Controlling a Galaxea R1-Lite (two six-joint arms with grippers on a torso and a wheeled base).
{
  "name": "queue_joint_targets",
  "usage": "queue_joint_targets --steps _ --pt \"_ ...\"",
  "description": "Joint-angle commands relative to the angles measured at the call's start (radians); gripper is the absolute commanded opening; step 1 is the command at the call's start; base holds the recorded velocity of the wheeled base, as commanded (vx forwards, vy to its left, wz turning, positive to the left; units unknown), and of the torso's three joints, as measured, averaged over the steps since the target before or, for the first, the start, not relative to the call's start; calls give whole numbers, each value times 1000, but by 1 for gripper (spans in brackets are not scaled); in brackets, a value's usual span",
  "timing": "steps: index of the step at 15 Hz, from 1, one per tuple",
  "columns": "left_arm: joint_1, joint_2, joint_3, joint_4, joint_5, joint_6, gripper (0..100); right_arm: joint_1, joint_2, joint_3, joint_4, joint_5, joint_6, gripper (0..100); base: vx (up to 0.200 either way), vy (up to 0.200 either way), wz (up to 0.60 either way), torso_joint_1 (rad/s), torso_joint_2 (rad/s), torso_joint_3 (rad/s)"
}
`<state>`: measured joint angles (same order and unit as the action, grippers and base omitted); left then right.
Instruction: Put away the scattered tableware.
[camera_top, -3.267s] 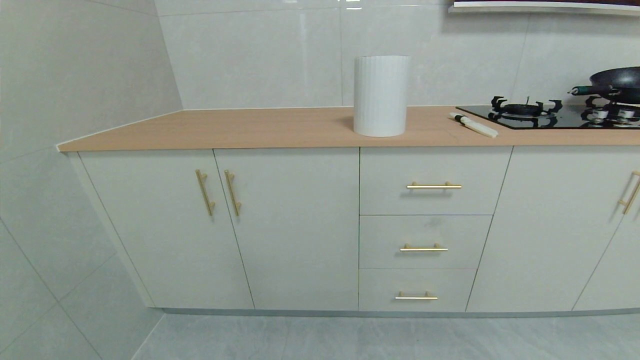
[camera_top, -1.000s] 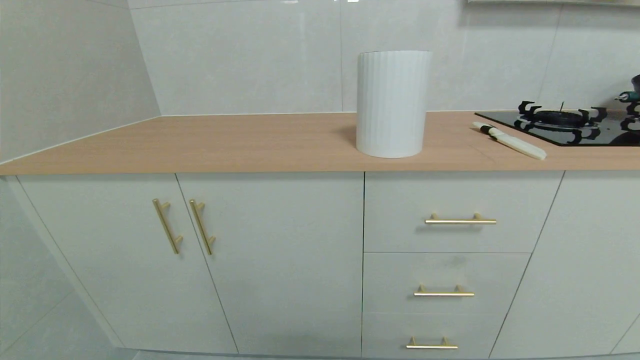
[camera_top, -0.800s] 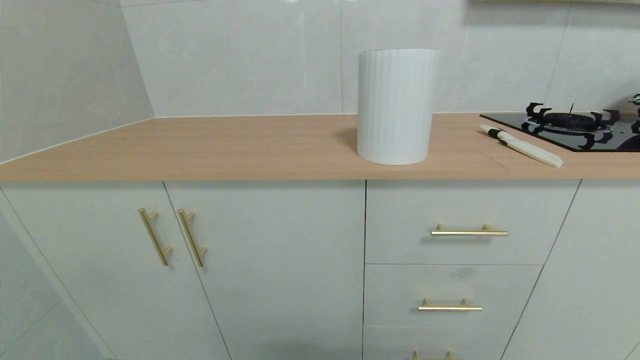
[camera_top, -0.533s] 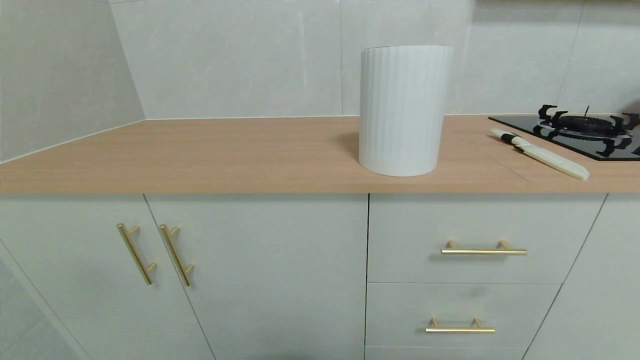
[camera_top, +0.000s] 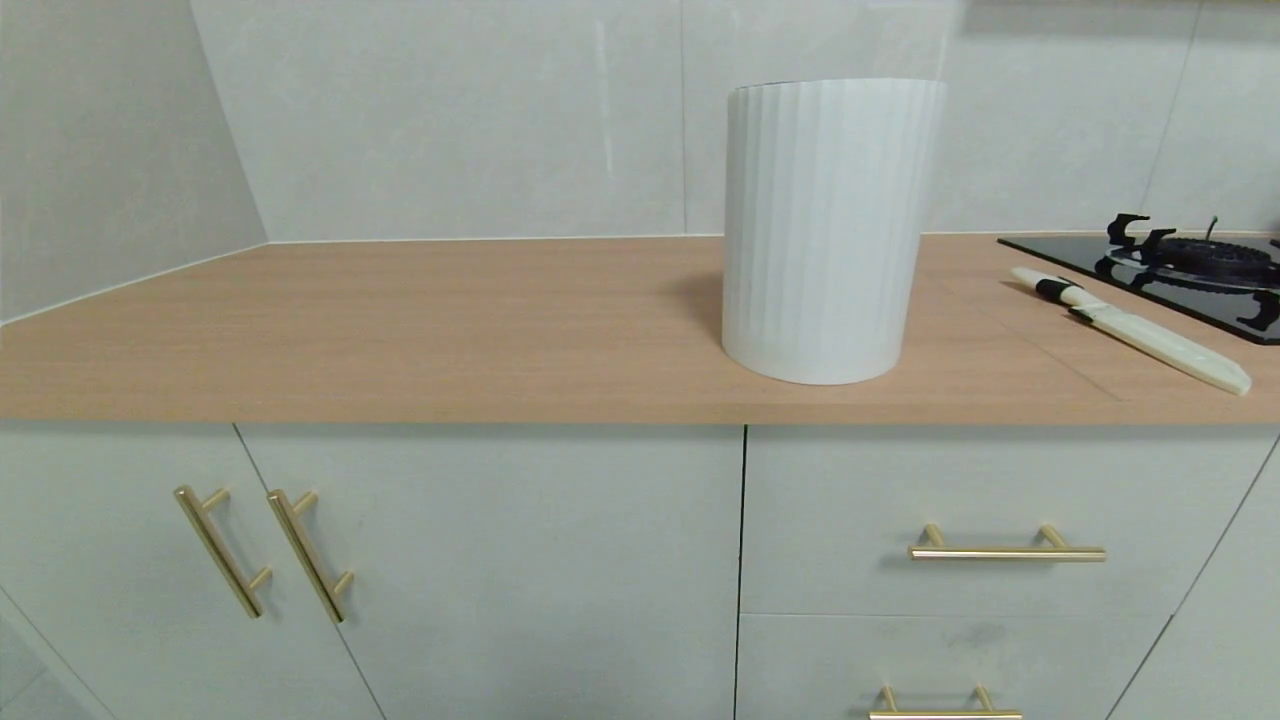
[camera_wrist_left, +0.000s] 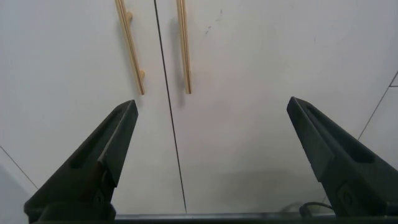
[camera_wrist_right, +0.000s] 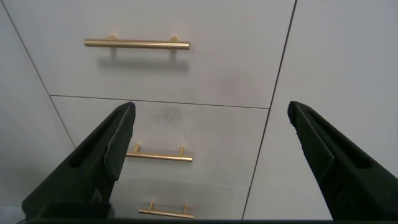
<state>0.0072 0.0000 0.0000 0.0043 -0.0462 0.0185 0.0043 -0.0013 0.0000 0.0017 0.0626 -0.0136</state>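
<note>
Head cam has closed in on the counter vs. the earlier frames. The whole view has shifted, so the cam moved, not the items.

1. Right gripper (camera_wrist_right: 210, 109): jaws spread wide, nothing held. It is low, facing the drawer fronts (camera_wrist_right: 168, 130) below the worktop (camera_top: 400, 330).
2. Left gripper (camera_wrist_left: 210, 106): jaws spread wide, nothing held. It faces the double cabinet doors (camera_wrist_left: 249, 93).
3. Knife (camera_top: 1130, 327): flat on the worktop, above the R gripper and off to its right, just beside the gas hob (camera_top: 1180, 265). Its long axis runs diagonally, with the black-banded handle end at the far-left and the tip at the near-right.
4. White ribbed holder (camera_top: 825, 230): upright, above the R gripper, between the knife and the L gripper's side, apart from the knife.

Assessment: R arm looks nearer the knife. The next move prob. needs that arm raised over the worktop edge, with its jaws set across the diagonal axis, not along it
</note>
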Motion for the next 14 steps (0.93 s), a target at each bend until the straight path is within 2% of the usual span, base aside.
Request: queue_joint_targets --steps 1,4,14 --pt "0 0 0 0 0 0 100 0 1 0 0 0 0 100 0 0 0 0 0 0" --pt "0 0 0 0 0 0 100 0 1 0 0 0 0 100 0 0 0 0 0 0" --pt "0 0 0 0 0 0 100 0 1 0 0 -1 1 100 0 -200 0 2 3 3"
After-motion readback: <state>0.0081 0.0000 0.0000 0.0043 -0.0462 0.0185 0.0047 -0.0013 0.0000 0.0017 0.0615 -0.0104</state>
